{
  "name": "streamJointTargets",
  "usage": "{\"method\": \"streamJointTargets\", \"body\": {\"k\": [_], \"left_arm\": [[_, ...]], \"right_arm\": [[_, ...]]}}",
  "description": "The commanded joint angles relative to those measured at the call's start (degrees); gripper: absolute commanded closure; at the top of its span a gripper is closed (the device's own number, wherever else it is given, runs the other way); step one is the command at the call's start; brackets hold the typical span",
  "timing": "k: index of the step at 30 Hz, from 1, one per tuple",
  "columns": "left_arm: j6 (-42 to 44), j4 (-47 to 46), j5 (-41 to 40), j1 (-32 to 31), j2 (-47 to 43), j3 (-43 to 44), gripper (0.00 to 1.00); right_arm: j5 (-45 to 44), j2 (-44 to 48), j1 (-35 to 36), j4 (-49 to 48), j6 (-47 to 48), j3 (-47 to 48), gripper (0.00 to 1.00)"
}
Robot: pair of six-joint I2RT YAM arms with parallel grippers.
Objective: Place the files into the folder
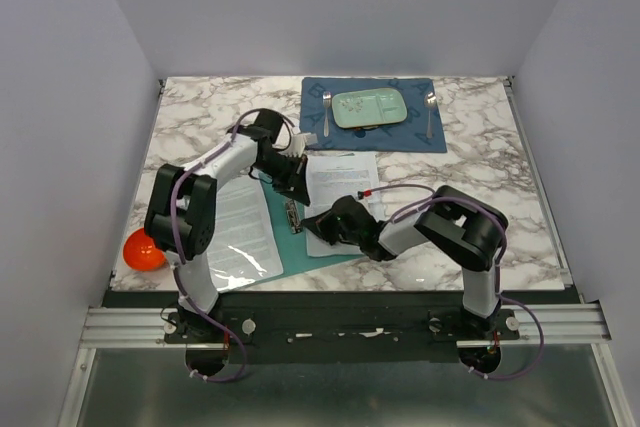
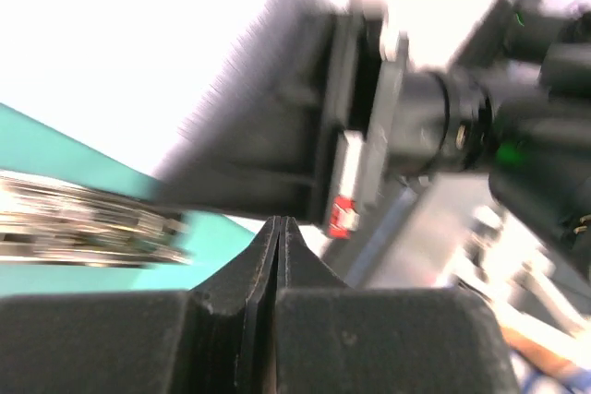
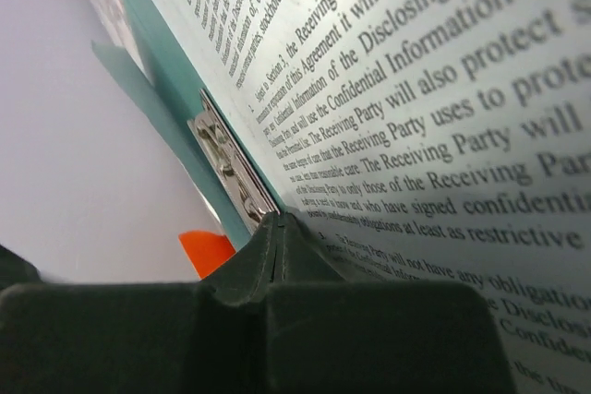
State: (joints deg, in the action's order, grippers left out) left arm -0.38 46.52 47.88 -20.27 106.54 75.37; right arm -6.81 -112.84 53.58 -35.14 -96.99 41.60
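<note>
- counter (image 1: 480, 197): marble, in the middle of the top view.
- folder (image 1: 277, 222): teal, open flat, lower centre-left of the top view, metal clip (image 1: 292, 215) on its crease.
- files: left sheet (image 1: 235, 232) on the left leaf. Right sheet (image 1: 345, 182) over the right leaf, teal showing below its lower edge.
- placemat (image 1: 320, 122): blue, upper centre, carries a green plate (image 1: 368, 107).
- left claw (image 1: 292, 179): fingers pressed together, nothing seen between them, just above the clip.
- right claw (image 1: 318, 222): pressed together, tip at the right sheet's left edge beside the clip.
- orange ball (image 1: 143, 250): lower left counter edge.
</note>
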Motion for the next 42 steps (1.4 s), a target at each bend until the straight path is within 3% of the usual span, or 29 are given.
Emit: {"method": "streamJointTargets", "body": {"k": [1, 4, 11, 25, 31, 38, 41, 42], "left_arm": [[3.2, -3.63, -13.92, 3.57, -3.8, 0.3, 0.93], [3.02, -5.47, -23.13, 3.92, -3.01, -0.66, 0.9], [5.48, -8.81, -29.68, 3.05, -0.55, -3.82, 0.91], [5.39, -11.02, -28.82, -3.89, -0.46, -9.81, 0.91], [5.57, -10.14, -24.85, -9.25, -1.42, -9.46, 0.91], [6.09, -5.66, -22.3, -9.17, -5.54, -6.3, 0.91], [6.79, -1.27, -20.99, -7.42, -8.18, -3.05, 0.84], [7.06, 1.0, -20.29, -6.72, -8.89, -1.3, 0.76]], "right_arm": [[0.4, -5.99, 3.19, 27.31, 5.14, -7.24, 1.0], [-0.57, -4.68, 3.2, 27.31, 5.23, -8.29, 1.0], [-2.68, -2.3, 3.19, 27.58, 4.79, -10.58, 1.0], [-9.89, 3.93, 3.11, 36.96, 14.19, -1.18, 0.99], [-10.68, 5.78, 3.11, 37.77, 13.5, -3.02, 1.0], [-10.77, 6.14, 3.11, 37.95, 12.97, -4.25, 1.0], [-11.21, 6.31, 3.11, 38.04, 13.14, -3.9, 1.0], [-11.3, 6.23, 3.11, 38.12, 13.32, -3.81, 1.0]]}}
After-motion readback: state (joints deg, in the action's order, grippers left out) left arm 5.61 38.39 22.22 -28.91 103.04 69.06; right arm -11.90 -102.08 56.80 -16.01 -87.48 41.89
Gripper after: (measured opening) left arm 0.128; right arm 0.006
